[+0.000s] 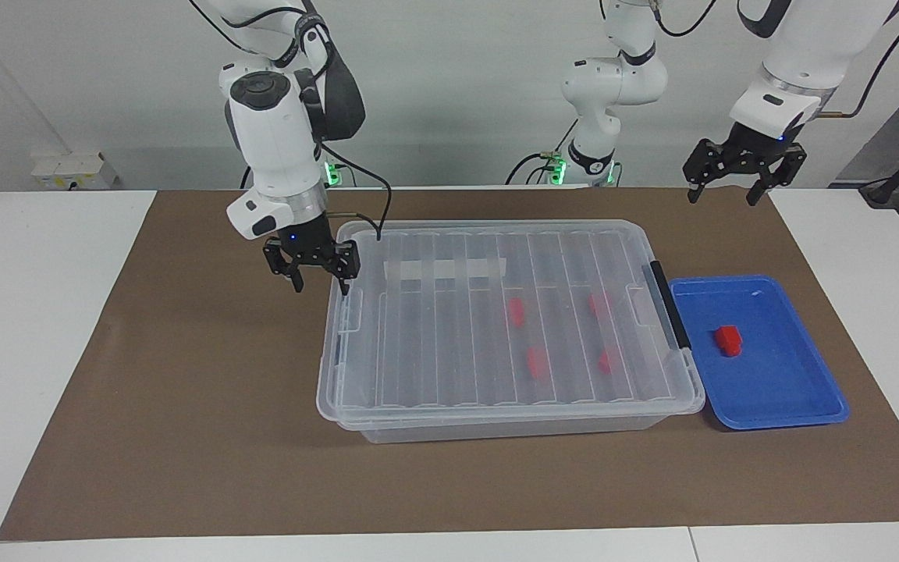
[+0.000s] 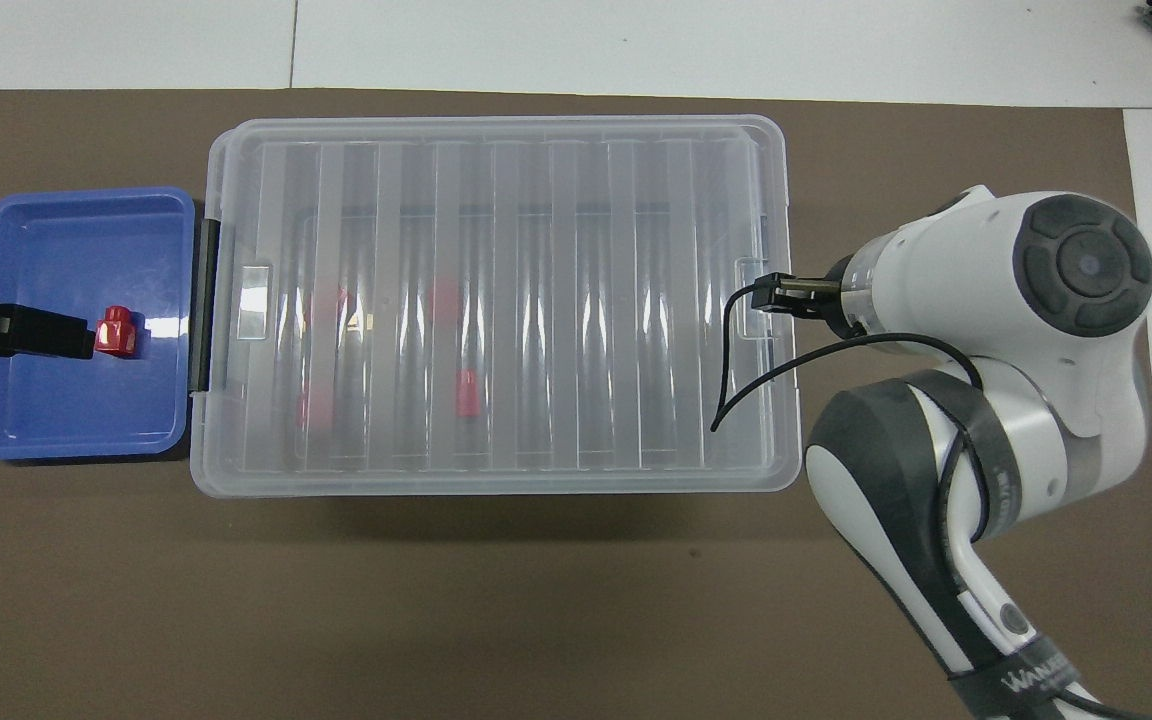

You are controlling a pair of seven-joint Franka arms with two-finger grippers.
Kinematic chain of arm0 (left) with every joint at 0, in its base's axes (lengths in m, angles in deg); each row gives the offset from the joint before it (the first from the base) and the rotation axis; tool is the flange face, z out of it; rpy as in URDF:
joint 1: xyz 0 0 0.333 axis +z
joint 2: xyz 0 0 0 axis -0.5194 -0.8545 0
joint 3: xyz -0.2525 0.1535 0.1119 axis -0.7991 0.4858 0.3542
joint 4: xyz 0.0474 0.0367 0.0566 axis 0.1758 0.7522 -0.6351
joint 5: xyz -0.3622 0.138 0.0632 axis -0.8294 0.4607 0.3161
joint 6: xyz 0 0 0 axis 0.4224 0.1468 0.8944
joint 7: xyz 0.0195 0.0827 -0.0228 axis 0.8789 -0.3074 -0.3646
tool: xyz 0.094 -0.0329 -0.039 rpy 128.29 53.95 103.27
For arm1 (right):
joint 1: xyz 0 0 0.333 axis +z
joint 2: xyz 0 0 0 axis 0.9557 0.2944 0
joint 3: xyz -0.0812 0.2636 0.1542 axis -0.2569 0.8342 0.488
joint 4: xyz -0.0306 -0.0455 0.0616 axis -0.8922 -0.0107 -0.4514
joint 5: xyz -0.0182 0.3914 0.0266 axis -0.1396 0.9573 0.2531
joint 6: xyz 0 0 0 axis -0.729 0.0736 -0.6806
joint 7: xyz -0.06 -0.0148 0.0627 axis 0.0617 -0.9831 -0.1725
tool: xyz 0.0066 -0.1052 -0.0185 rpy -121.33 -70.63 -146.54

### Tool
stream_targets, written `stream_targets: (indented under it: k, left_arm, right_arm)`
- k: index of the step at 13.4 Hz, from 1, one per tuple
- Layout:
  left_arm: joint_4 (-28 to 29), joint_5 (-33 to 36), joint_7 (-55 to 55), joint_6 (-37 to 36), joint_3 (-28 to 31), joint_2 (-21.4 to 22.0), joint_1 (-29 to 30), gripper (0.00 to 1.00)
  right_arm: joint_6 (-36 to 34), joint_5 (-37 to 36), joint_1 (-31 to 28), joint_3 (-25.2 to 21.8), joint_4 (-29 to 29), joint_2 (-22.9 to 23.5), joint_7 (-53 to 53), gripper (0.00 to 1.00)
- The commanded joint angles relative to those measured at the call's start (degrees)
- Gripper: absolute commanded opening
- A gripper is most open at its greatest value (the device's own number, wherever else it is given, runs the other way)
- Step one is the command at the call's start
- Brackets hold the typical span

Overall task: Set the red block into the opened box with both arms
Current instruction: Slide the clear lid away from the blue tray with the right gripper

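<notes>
Five red blocks in all: one in the blue tray, four under the lid of the clear box.

One red block (image 1: 728,340) lies loose near the middle of the blue tray (image 1: 797,406), which sits just beside the clear box (image 1: 356,375) at the left arm's end of the table; the box's ribbed lid (image 1: 449,343) lies flat over it, with four red blocks (image 1: 516,311) showing faintly through it. Two grippers are up in the air. Seen in the facing view, the left gripper (image 1: 737,190) hangs at about twelve o'clock from the loose block, well apart from it, fingers spread wide and holding nothing. The right gripper (image 1: 321,285) hovers over the box's end rim at the right arm's end, at about nine o'clock from the lid's centre, fingers apart and empty; whether a fingertip touches the rim cannot be told.
</notes>
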Motion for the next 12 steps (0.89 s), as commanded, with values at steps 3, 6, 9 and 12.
stream_targets:
  k: [3,6,9,12]
  left_arm:
    - [-0.3,1.2,-0.7,-0.8,0.1,0.0,-0.1,1.00]
    - [-0.3,1.2,-0.7,-0.8,0.1,0.0,-0.2,1.00]
    - [-0.3,1.2,-0.7,-0.8,0.1,0.0,-0.2,1.00]
    - [-0.3,1.2,-0.7,-0.8,0.1,0.0,-0.2,1.00]
  right_arm:
    - [0.0,-0.1,-0.4,-0.1,-5.2,-2.9,0.3,0.83]
    - [-0.3,-0.9,-0.4,-0.2,-6.5,-3.5,-0.8,0.83]
    - [-2.6,-2.5,-1.6,-0.4,-6.4,-3.7,-5.4,0.83]
    - [-5.8,-4.5,-3.4,-0.4,-6.4,-4.0,-6.9,0.83]
